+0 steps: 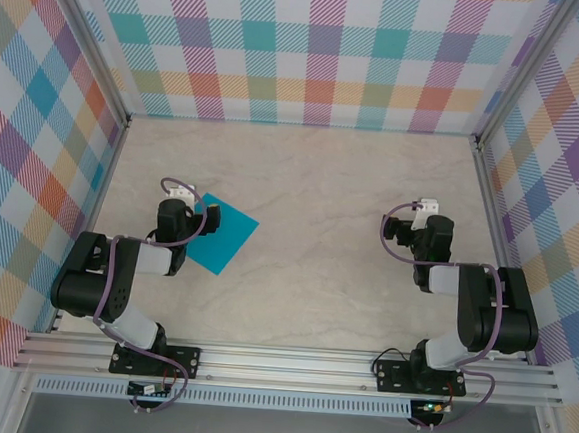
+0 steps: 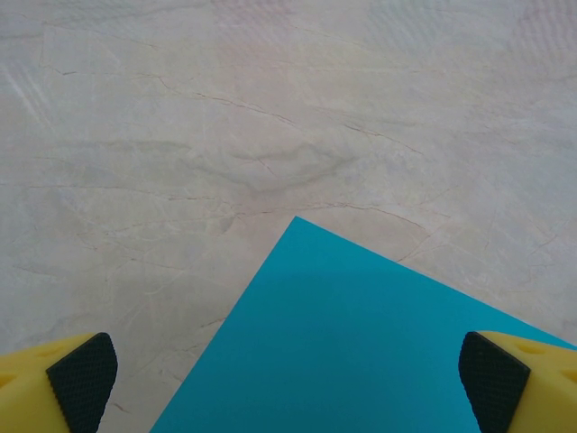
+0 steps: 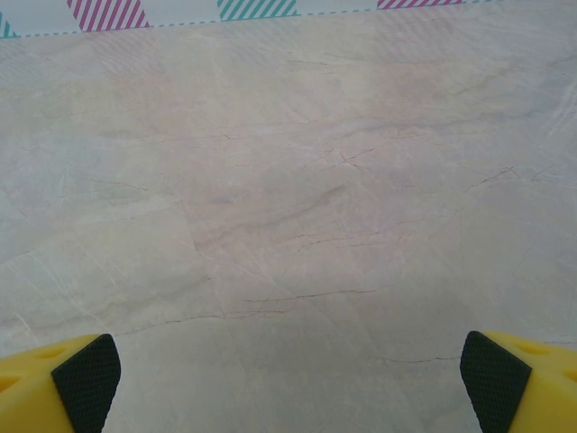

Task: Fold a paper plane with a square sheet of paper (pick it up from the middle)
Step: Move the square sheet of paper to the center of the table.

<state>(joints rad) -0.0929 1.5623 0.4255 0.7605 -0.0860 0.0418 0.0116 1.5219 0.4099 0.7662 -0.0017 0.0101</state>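
Note:
The square sheet of paper (image 1: 226,234) is teal-blue and lies flat and uncreased on the marble tabletop, left of centre, turned like a diamond. My left gripper (image 1: 192,209) hovers over its left part, open. In the left wrist view the sheet (image 2: 361,343) spreads between the two yellow fingers (image 2: 83,379), one corner pointing away, with nothing gripped. My right gripper (image 1: 409,229) hangs open over bare table on the right, far from the sheet. In the right wrist view its fingertips (image 3: 87,379) stand wide apart above the tabletop.
Checked walls close off the marble table (image 1: 323,179) at the back and on both sides. A metal rail (image 1: 288,367) with both arm bases runs along the near edge. Bare tabletop lies between the two arms.

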